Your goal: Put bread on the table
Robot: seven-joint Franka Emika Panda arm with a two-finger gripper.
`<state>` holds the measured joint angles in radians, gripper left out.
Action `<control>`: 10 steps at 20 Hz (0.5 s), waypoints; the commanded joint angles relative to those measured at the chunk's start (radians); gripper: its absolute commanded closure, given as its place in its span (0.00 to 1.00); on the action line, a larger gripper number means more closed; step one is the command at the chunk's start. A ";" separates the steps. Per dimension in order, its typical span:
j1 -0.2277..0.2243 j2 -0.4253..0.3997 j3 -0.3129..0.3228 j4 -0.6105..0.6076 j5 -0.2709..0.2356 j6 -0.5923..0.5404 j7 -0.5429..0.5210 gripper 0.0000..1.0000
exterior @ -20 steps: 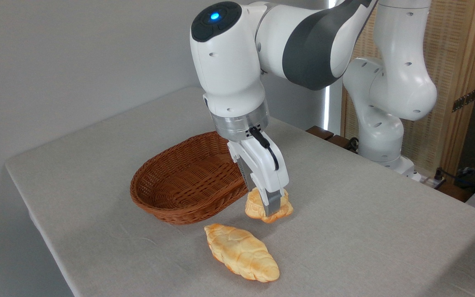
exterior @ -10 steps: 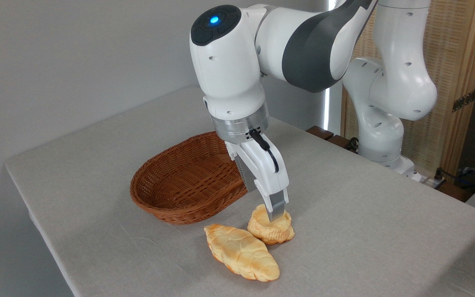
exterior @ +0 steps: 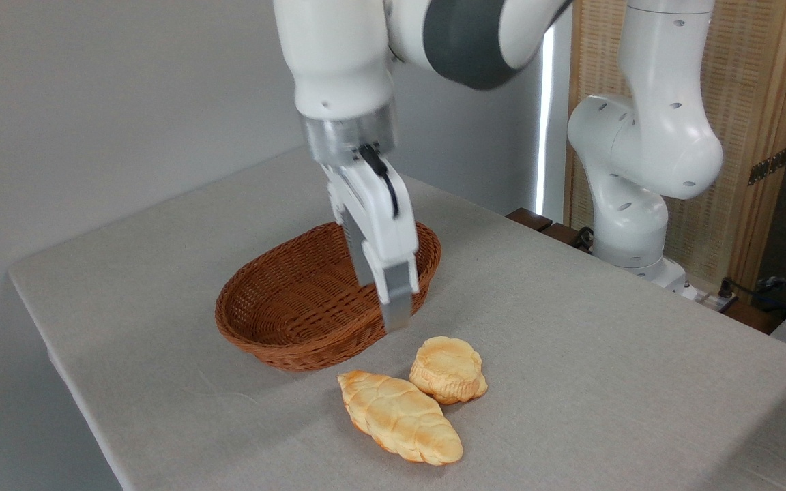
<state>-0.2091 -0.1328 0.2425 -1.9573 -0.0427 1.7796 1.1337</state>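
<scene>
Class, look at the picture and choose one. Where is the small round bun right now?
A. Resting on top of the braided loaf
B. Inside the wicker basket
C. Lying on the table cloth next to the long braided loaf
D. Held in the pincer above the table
C. The bun sits on the table beside the braided loaf, outside the basket, while the pincer hangs above, holding nothing.

**Count on the table**

There are two pieces of bread in all: one round bread (exterior: pixel 447 368) and one longer braided loaf (exterior: pixel 400 417). There is one wicker basket (exterior: pixel 284 320), with no bread in the part of it that shows. One table (exterior: pixel 604 354) carries everything. One robot arm (exterior: pixel 638 157) is in view, with one gripper (exterior: pixel 396 314).
</scene>
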 commanded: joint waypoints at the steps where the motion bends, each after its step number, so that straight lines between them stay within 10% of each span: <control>1: -0.003 0.001 -0.040 0.054 -0.013 0.009 -0.072 0.00; 10: -0.003 0.015 -0.058 0.057 -0.014 0.083 -0.364 0.00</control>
<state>-0.2129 -0.1229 0.1862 -1.9075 -0.0427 1.8543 0.8086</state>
